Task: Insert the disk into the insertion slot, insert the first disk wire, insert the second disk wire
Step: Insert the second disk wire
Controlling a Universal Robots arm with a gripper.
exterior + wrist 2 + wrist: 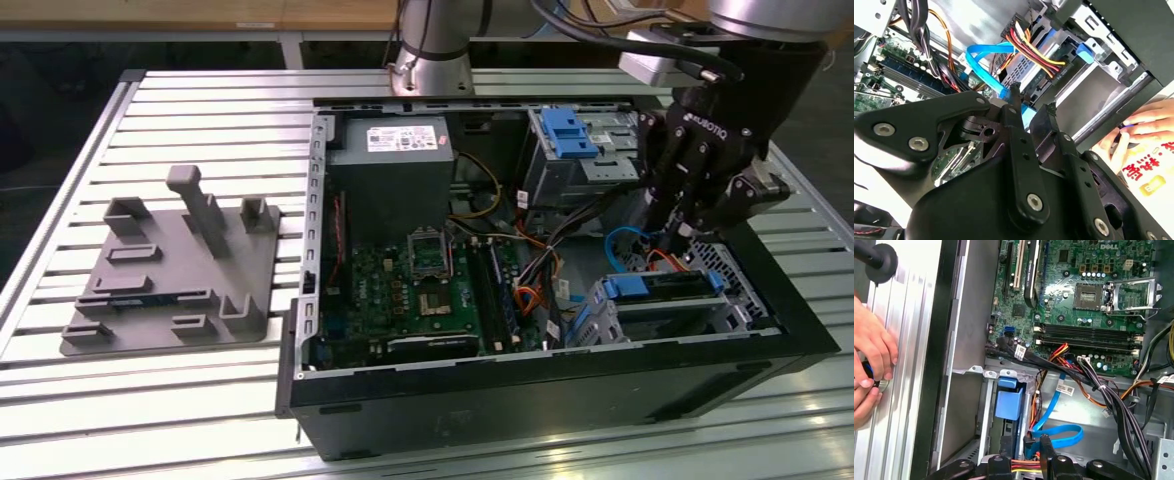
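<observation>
The blue wire (979,52) is not yet gripped between the tool's (1033,102) part-open fingers, just above the disk (663,288), which is seated in the slot (731,268) below.

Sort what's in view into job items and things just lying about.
Job in hand: the hand, the disk, the insertion slot, the blue wire.

Lying about: grey fixture plate, motherboard, power supply, taller cage with a blue latch.
</observation>
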